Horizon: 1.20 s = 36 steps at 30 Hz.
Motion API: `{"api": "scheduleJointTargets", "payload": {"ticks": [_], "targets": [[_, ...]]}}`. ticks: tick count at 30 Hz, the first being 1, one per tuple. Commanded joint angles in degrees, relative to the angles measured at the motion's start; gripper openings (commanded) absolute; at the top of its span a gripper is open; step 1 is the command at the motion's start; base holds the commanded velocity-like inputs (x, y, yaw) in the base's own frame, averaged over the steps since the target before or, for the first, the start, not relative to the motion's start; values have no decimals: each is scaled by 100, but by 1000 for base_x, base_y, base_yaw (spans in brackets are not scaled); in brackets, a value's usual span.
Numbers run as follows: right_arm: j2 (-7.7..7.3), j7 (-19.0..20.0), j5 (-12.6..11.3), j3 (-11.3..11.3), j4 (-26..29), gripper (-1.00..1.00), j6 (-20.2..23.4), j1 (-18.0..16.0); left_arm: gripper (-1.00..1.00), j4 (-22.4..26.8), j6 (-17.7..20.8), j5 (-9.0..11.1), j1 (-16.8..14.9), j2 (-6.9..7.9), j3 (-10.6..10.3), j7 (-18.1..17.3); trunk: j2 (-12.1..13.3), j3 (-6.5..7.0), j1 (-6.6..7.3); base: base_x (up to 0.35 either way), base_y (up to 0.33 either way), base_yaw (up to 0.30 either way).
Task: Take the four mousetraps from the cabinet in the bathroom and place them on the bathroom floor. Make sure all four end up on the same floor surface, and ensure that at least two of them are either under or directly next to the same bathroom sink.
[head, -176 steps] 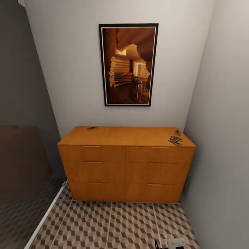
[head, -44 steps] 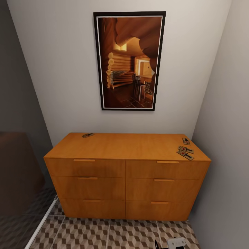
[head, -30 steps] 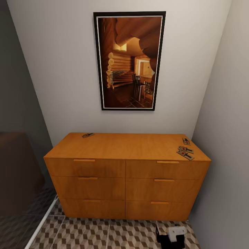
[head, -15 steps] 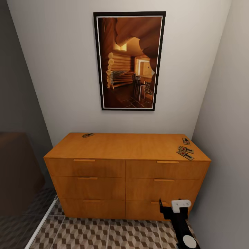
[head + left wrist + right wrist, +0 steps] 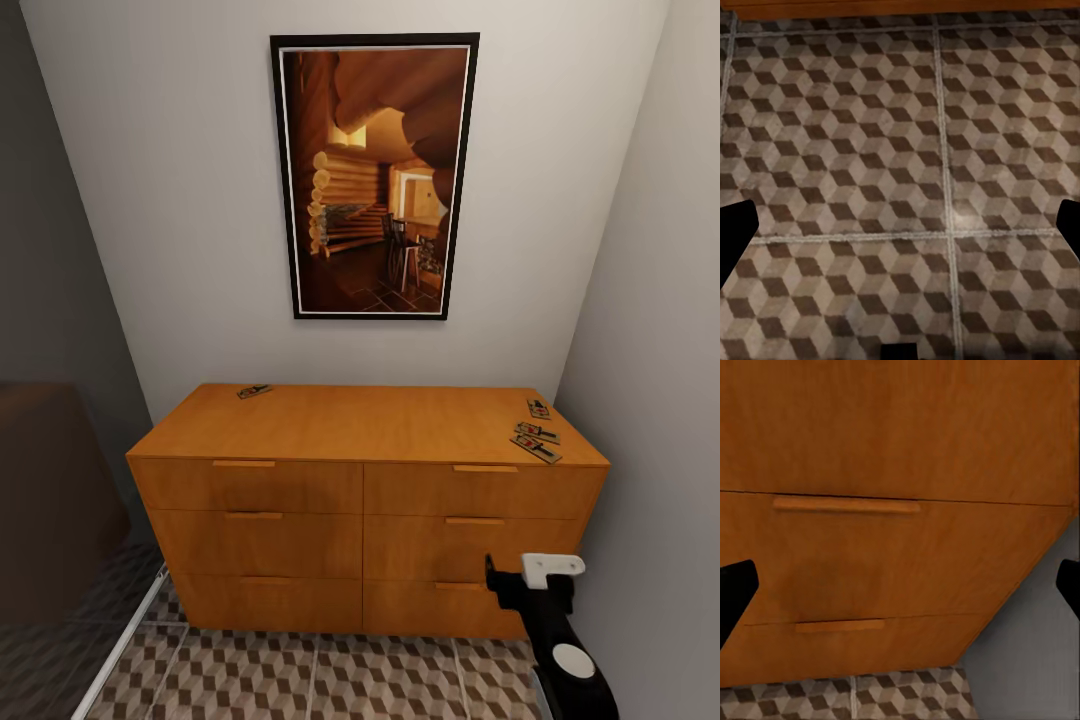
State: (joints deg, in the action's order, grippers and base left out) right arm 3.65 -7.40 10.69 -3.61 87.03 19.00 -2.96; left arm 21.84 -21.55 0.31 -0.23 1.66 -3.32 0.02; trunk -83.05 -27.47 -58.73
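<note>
Right gripper hangs in front of the cabinet, by its lower right drawers, fingers spread wide and empty. Up on the cabinet top, three mousetraps sit bunched at the right end, and a fourth mousetrap lies alone at the back left corner. Left gripper points down at the bathroom floor, also spread wide, nothing held. A framed picture hangs on the wall above.
</note>
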Motion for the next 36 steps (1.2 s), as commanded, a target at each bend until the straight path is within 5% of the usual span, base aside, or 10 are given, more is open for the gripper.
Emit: {"api": "scheduleJointTargets", "payload": {"ticks": [1, 6, 17, 26, 36], "targets": [[4, 1, 49, -13, 68, 100, 92, -3, 100, -1, -16, 4, -3, 4, -28, 7, -3, -6, 0, 0, 0, 0], [-25, 2, 61, -48, 448, 100, 571, -3, 100, -8, -16, 4, -1, 5, -28, 7, -3, -6, 0, 0, 0, 0], [-124, -7, 73, -60, 592, 100, 788, -168, 100, -37, -16, 4, 1, 1, -28, 7, -3, -6, 0, 0, 0, 0], [-357, -7, 74, -61, 600, 100, 1545, -1029, 100, -39, -16, 4, -1, 1, -36, 7, -3, -6, 0, 0, 0, 0], [-405, 0, 74, -61, 627, 100, 2035, -1691, 100, -87, -16, 4, 0, 1, -37, 7, -3, -6, 0, 0, 0, 0]]}}
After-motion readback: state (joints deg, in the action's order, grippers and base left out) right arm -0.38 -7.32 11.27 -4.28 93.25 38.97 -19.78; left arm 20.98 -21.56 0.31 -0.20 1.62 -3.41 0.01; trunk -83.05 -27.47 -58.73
